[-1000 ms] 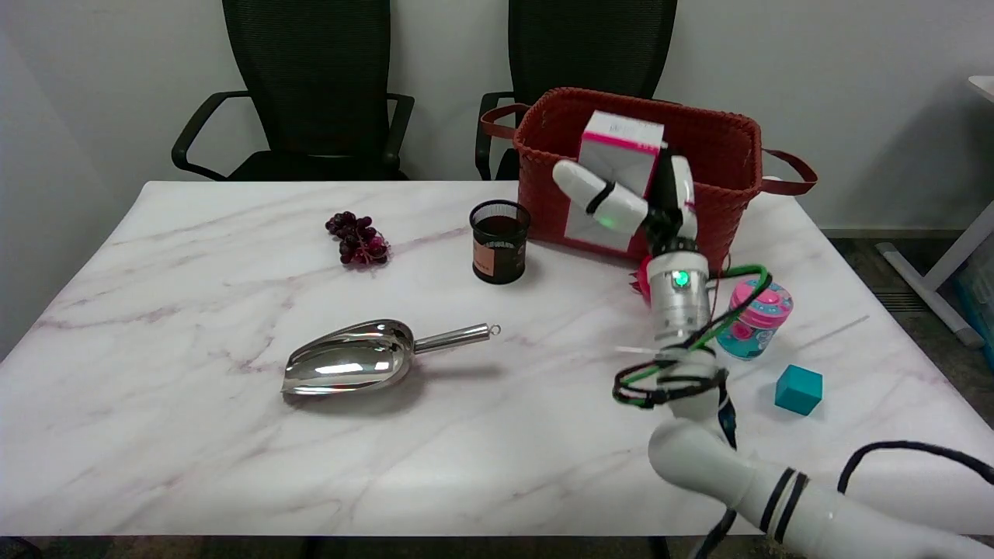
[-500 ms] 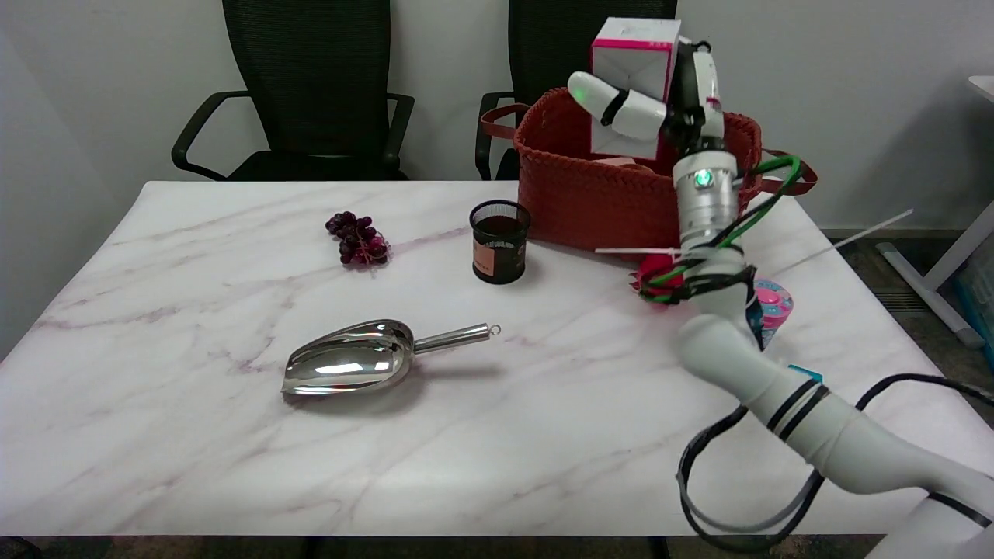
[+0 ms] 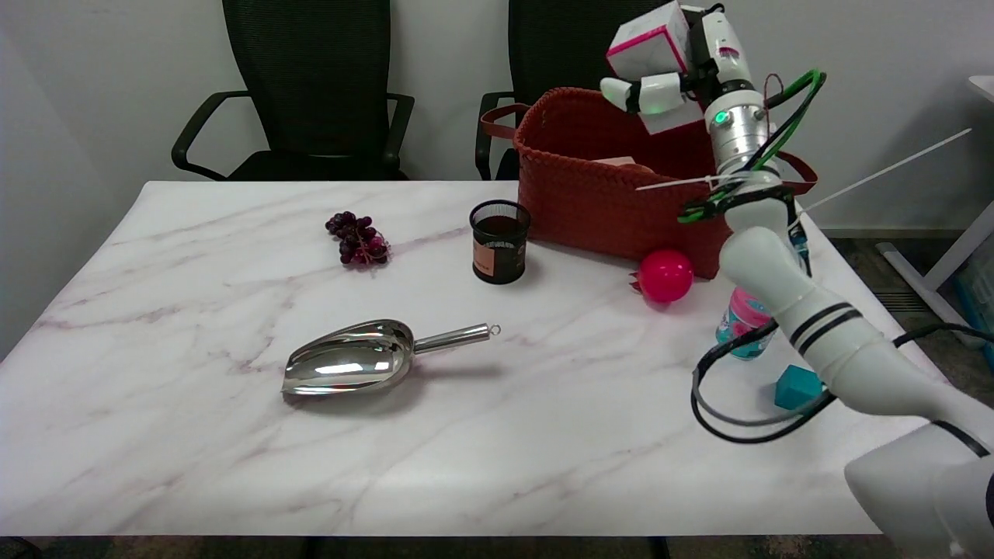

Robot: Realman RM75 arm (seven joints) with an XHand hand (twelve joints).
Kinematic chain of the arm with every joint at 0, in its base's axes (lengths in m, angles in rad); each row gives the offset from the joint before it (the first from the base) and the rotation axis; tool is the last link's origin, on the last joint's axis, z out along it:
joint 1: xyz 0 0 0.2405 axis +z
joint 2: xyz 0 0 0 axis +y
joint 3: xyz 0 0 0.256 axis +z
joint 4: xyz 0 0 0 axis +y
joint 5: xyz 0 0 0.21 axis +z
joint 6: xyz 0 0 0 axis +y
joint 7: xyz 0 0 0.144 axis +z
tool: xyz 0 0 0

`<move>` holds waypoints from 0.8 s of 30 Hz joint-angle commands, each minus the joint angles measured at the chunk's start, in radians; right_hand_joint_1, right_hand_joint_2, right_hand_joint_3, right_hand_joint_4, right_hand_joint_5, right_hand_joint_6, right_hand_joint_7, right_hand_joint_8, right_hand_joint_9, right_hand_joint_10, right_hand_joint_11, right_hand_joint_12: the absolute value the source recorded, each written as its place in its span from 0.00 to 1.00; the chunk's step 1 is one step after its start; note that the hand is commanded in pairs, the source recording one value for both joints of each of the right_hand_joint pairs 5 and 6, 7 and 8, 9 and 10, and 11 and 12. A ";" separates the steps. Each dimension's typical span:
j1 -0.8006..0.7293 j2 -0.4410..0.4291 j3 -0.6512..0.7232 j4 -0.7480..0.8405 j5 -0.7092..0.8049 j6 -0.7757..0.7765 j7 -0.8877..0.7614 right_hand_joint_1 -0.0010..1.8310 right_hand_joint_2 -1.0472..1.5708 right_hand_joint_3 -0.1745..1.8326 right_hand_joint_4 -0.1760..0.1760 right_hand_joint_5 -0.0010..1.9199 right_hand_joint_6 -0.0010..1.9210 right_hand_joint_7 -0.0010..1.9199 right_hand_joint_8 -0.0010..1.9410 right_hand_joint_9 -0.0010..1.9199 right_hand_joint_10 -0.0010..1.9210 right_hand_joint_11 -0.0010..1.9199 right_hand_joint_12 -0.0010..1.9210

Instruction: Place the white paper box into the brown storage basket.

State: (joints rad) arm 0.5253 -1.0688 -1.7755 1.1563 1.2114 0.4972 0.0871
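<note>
**Box high over the basket, lowering to come**

A white marble-look table [image 3: 233,435] stands before a pale wall, with two black chairs [image 3: 314,85] behind it at twelve o'clock. At about one o'clock on the table sits the basket [image 3: 590,198], brown-red and woven, with something pale lying inside. The robot hand [image 3: 675,81] holds the box [image 3: 648,46] in the air above the basket's right half, fingers wrapped round its lower part, the box tilted with its pink edge showing.

To do this step well, I would judge the box should come straight down inside the rim, away from the right wall, and be levelled first so a corner does not catch the weave. The fingers should let go only once it is low inside; dropped from this height it may tumble or land on the pale thing.

Elsewhere: grapes [image 3: 357,238] at ten o'clock, a black mesh cup [image 3: 499,241] near the centre just left of the basket, a steel scoop [image 3: 365,361] toward seven o'clock, a pink ball [image 3: 665,276] touching or just beside the basket's front, and a teal cube [image 3: 796,386] at four o'clock.
</note>
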 commanded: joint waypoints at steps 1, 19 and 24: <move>0.340 0.036 0.006 -0.588 -0.014 -0.229 -0.317 0.73 0.47 0.74 0.50 0.38 0.38 0.60 0.60 0.58 0.58 0.51 0.51; 0.394 0.036 -0.031 -0.713 0.031 -0.215 -0.319 0.70 0.41 0.56 0.50 0.13 0.13 0.45 0.45 0.37 0.37 0.46 0.46; 0.394 0.039 -0.026 -0.661 0.034 -0.206 -0.320 0.68 0.29 0.43 0.50 0.00 0.00 0.22 0.22 0.17 0.17 0.05 0.05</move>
State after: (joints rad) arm 0.8587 -1.0442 -1.7963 0.5334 1.2178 0.3033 -0.1833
